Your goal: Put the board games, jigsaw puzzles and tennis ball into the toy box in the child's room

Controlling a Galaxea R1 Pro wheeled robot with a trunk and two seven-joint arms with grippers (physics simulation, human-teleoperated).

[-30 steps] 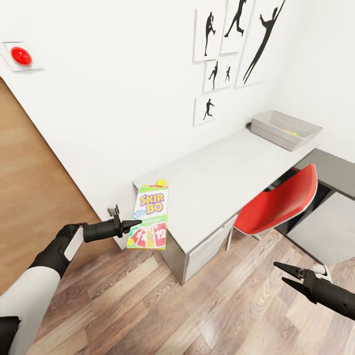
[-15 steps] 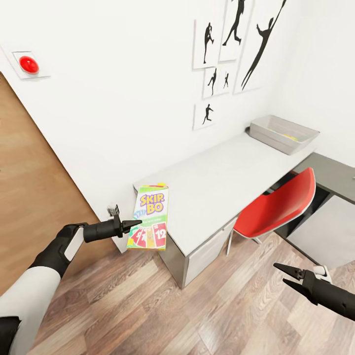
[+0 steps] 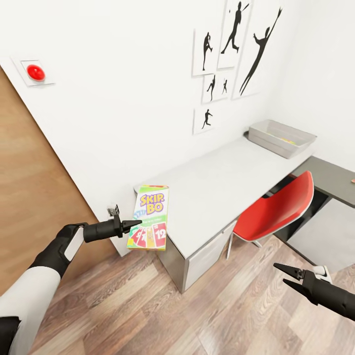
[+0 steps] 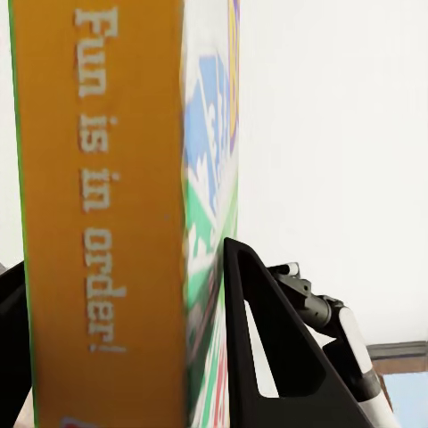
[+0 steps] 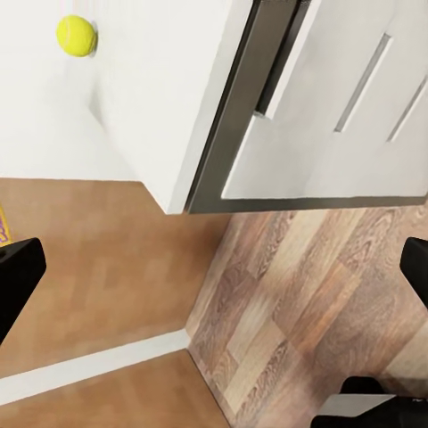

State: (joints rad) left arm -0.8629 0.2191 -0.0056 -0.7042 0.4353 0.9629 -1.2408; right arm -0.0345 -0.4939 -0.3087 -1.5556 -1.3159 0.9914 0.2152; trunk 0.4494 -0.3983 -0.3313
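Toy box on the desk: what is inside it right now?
In the head view, the toy box at the desk's far end shows a small patch of bright colours inside. Its near wall hides the rest of the floor, so contents cannot be counted.

bright, even render light; soft shadows, wide-angle stretch at edges.

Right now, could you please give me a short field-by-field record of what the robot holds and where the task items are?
left gripper: shut on the SKIP-BO box, held in the air at the near end of the table
right gripper: open, holding nothing, above the wood floor
tennis ball: on the table top near its end
toy box: at the table's far end by the wall, with some colourful contents, too small to identify
chair: red seat, pushed up to the table
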